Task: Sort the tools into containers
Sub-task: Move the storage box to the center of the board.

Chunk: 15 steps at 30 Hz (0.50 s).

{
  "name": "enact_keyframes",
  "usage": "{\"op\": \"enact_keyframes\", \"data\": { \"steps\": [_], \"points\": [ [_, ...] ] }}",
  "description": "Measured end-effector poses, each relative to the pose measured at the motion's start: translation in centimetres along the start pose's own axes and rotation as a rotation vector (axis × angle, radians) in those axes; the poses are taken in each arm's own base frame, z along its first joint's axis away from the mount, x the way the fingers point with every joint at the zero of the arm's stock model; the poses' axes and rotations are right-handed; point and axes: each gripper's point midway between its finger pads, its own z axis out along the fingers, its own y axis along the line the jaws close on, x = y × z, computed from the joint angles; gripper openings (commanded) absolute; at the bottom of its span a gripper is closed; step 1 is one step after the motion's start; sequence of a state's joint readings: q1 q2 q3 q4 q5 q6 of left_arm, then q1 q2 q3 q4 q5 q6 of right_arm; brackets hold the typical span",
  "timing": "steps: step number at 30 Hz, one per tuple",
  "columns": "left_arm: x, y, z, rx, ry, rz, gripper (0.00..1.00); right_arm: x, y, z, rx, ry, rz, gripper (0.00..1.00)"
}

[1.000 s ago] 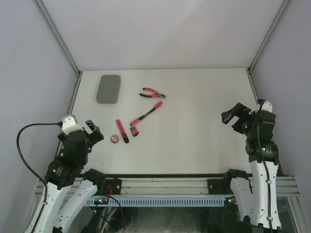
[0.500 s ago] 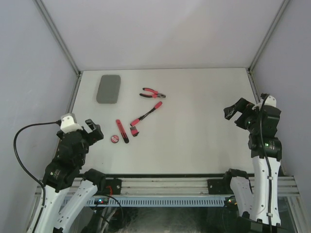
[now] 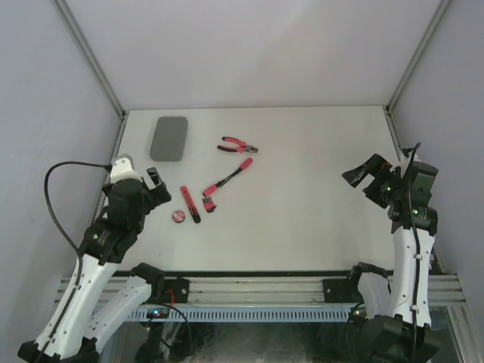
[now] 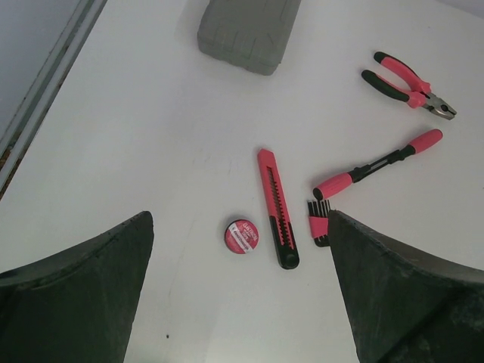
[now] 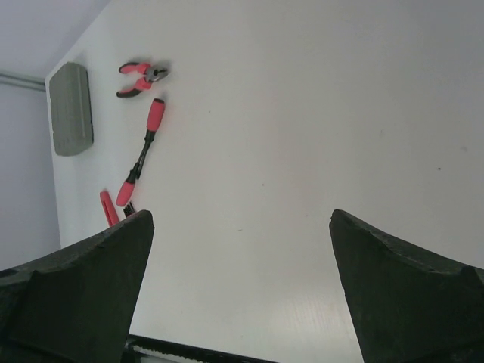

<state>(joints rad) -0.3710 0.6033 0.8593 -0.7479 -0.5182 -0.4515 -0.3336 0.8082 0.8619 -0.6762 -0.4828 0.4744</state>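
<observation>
- The left gripper [image 4: 240, 299] hung above the table [image 3: 302, 212] with its fingers wide apart and nothing between them; the right gripper [image 5: 242, 295] was likewise spread and empty, well off to the side of everything.
- The grey case [image 4: 249, 26] lay far ahead of the left gripper and roughly in line with it; it looked shut, so I judged opening it had to come before any tool went in.
- To do that well, I would have brought the fingers to a long edge of the case and lifted the lid there, the other arm steadying it.
- The small red disc [image 4: 241, 236] sat just ahead of the left gripper, between its fingers' lines; the short red-and-black tool [image 4: 276, 208] lay just right of it, long axis running nearly straight away from the hand, black end nearest.
- The comb-like piece [image 4: 319, 223] lay close by the right finger, touching the near end of the screwdriver [image 4: 378, 162]; the screwdriver slanted away to the right.
- The pliers [image 4: 408, 76] lay farthest right, nose pointing right, handles left.
</observation>
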Motion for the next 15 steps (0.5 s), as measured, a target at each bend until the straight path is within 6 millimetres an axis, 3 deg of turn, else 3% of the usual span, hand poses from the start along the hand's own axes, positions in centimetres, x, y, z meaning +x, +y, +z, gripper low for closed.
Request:
{"op": "enact_keyframes", "data": {
  "steps": [5,15],
  "points": [
    [-0.1,-2.0,2.2,0.007,0.05,0.022,1.0,1.8,-0.1,0.6,-0.028,0.064,0.017,1.0],
    [0.2,-5.7,6.2,0.059,0.088,-0.017,1.0,2.9,1.1,1.2,-0.081,0.1,-0.02,1.0]
  ]
}}
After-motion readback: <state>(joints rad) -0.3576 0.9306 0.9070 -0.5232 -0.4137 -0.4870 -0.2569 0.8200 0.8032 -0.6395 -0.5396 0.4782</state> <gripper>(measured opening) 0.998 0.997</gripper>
